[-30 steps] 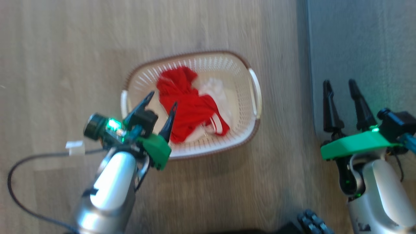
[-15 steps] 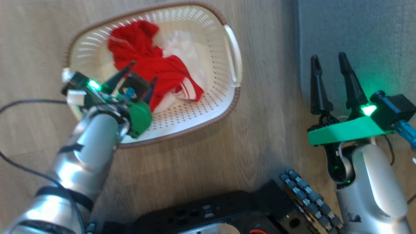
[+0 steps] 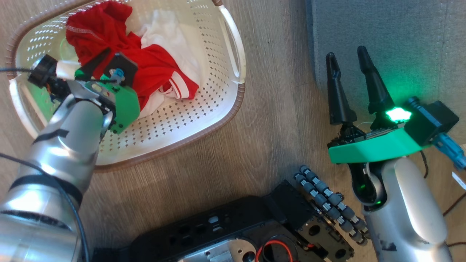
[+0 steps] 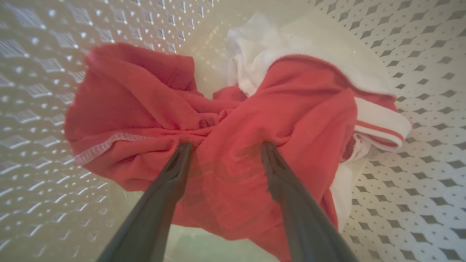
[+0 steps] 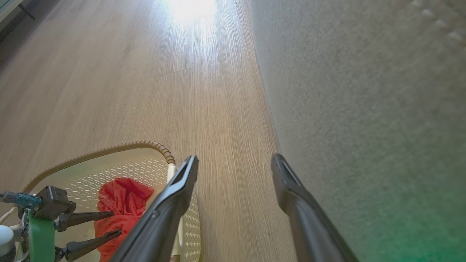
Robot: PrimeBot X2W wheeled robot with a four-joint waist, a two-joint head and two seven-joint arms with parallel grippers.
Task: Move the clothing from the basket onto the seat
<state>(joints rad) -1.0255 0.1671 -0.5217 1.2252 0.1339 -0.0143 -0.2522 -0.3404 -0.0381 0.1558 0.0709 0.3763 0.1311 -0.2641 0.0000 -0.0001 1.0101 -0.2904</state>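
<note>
item 1 — my left gripper (image 4: 225,145): jaws spread wide, both dark fingertips pressed down into the soft bright red garments (image 4: 291,109), a ridge of cloth bunched between them. nothing is gripped yet.

item 2 — my right gripper (image 3: 346,54): jaws apart and empty, hanging where the pale wood-look floor (image 3: 276,109) meets the large grey upholstered seat (image 3: 400,36).

item 3 — clothing: it sits in the small cream perforated plastic basket (image 3: 182,120) with a brown woven-look rim, on the floor, apart from the seat. the red garments lie on top. a plain white piece (image 4: 320,40) is tucked under and beside them. a white-striped cuff (image 4: 378,123) trails off to one side.

item 4 — risks, as i judge them:
- closing on a shallow fold may pinch only the top layer, which slips free on the lift.
- the red garments look tangled with the white piece, so a pull may drag a second item up and shed it on the floor between basket and seat.
- the basket looks light, so a fingertip caught in a perforation, or snagged cloth, may tip or skid it.
</note>
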